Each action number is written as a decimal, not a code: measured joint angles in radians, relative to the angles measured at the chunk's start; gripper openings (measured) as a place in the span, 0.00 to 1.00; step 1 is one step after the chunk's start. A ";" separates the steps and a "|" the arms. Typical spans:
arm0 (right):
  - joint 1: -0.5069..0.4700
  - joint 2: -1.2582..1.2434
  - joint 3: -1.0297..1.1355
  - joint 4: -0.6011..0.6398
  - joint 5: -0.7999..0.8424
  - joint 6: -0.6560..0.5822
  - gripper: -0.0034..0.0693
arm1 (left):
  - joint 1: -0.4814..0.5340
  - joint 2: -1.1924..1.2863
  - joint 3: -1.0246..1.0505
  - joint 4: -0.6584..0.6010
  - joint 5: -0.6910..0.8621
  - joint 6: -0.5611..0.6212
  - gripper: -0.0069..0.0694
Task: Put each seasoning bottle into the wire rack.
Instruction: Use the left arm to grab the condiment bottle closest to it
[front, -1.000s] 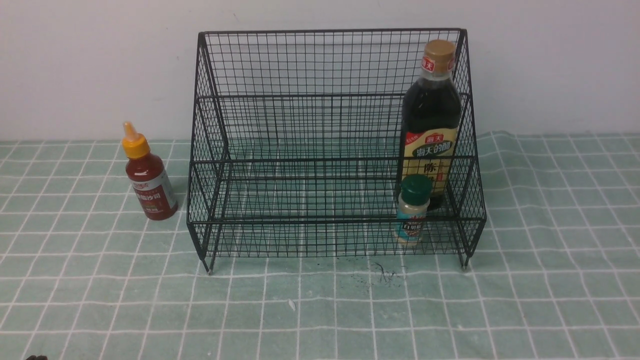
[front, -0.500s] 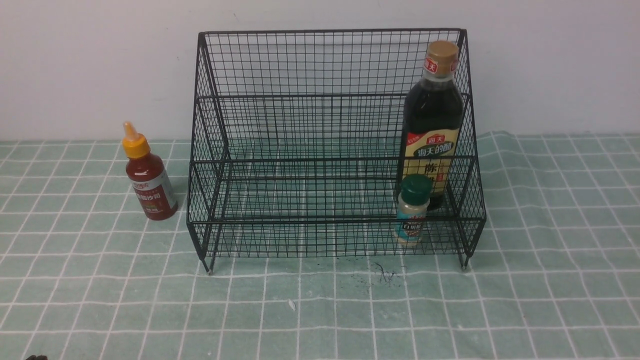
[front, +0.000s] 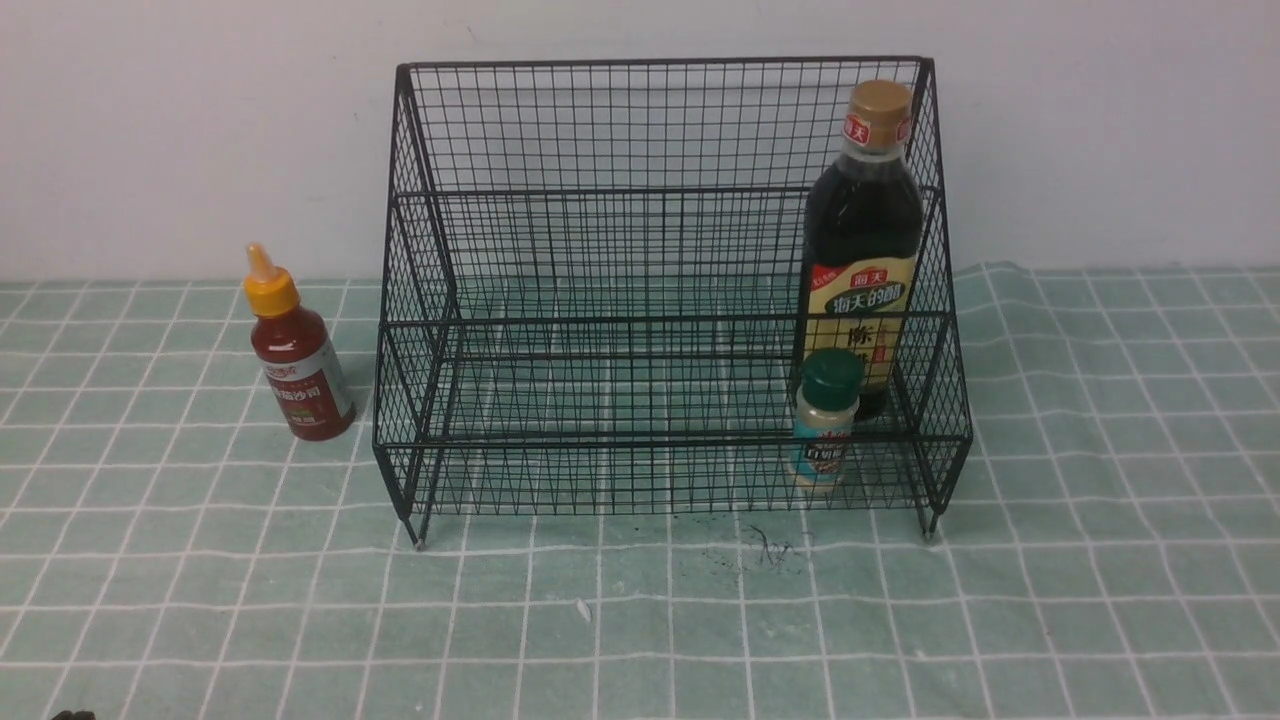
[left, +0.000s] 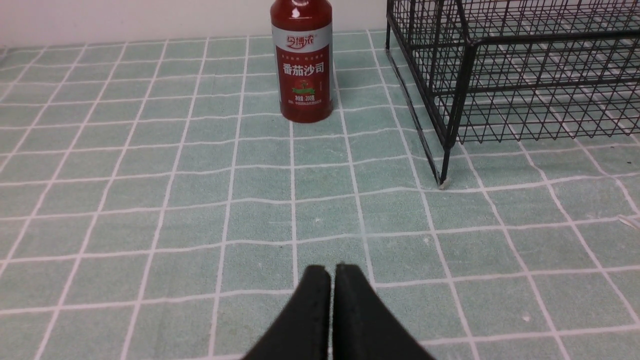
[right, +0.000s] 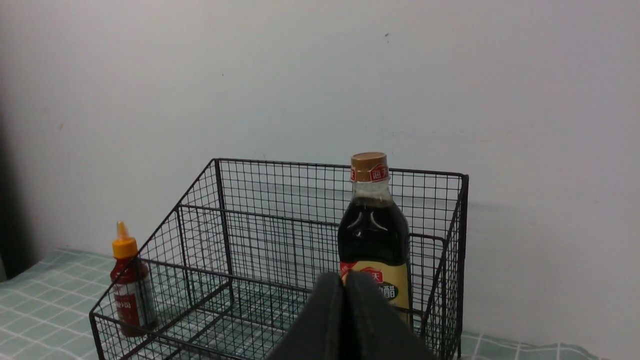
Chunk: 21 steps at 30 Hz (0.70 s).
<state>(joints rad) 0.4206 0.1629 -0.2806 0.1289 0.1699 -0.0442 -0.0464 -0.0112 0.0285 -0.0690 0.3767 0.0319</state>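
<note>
left gripper (left: 331, 272) is just two plain matte-black wedges; right gripper (right: 344, 280) same shape (looks slightly greyer tbh).

Black wire-mesh two-tier rack (front: 600, 440) stands upright. Inside at its right end are a tall dark tan-capped bottle (front: 862, 250) and, in front, a tiny green-capped shaker (front: 825, 425) — a red squeeze bottle with yellow nozzle (front: 297, 350) stands outside, left.

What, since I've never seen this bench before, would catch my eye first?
The big black wire rack fills the middle, standing on a green checked cloth against a white wall. Inside the rack's right end stand a tall dark bottle and, just in front of it, a small green-capped shaker. A red squeeze bottle stands alone on the cloth outside the rack's left side.
</note>
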 joint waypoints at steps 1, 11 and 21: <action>-0.012 -0.017 0.009 -0.006 0.015 -0.005 0.03 | 0.000 0.000 0.000 0.000 0.000 0.000 0.08; -0.378 -0.156 0.244 -0.054 0.157 -0.013 0.03 | 0.000 0.000 0.000 0.000 0.000 0.000 0.08; -0.463 -0.175 0.301 -0.049 0.212 -0.014 0.03 | 0.000 0.000 0.000 0.000 0.001 0.000 0.08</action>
<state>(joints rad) -0.0419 -0.0119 0.0205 0.0798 0.3818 -0.0582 -0.0464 -0.0116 0.0285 -0.0690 0.3776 0.0319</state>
